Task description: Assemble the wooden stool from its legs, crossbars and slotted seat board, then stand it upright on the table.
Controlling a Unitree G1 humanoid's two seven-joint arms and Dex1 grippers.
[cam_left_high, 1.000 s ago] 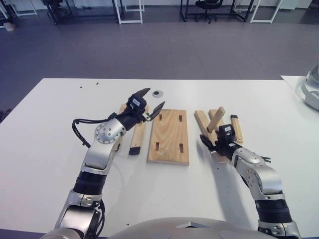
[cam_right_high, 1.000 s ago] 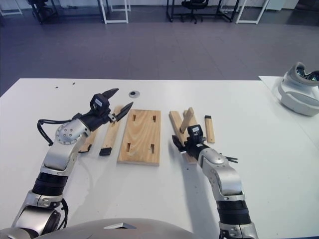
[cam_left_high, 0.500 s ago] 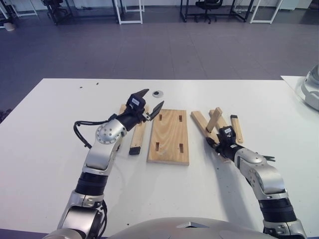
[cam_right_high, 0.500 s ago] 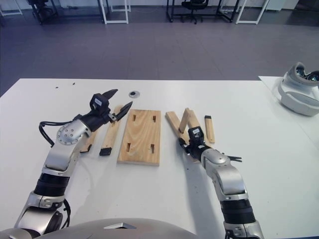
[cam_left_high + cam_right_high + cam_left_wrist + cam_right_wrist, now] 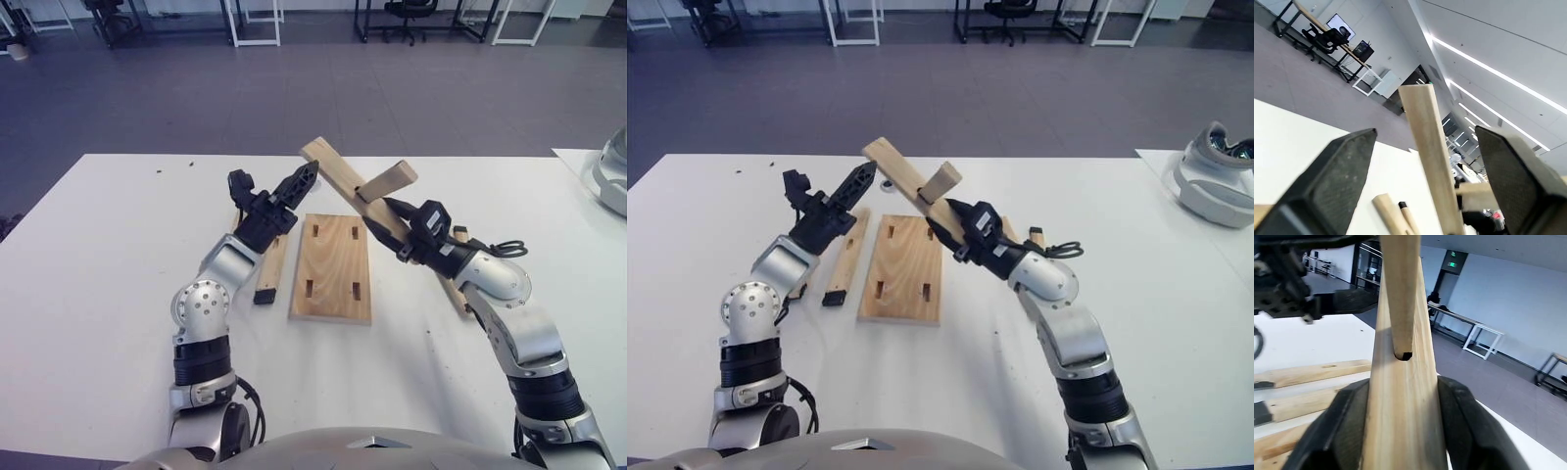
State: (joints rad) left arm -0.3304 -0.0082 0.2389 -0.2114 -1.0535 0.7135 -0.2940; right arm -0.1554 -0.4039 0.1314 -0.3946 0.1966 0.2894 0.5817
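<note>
Leg fitting: right gripper (image 5: 388, 217) pinching pale wooden leg-with-crossbar piece (image 5: 334, 168), upper centre; left gripper (image 5: 293, 187) spread; next, likely alignment over flat slotted wooden seat board (image 5: 333, 266).

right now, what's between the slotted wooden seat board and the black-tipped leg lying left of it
A bare strip of white table, visible in both eye views.

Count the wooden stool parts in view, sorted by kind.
Seat board: 1
Loose sticks on the table: 4, most of them partly hidden by the arms
Joined sticks held up in the right gripper: 2
Total: 7
</note>
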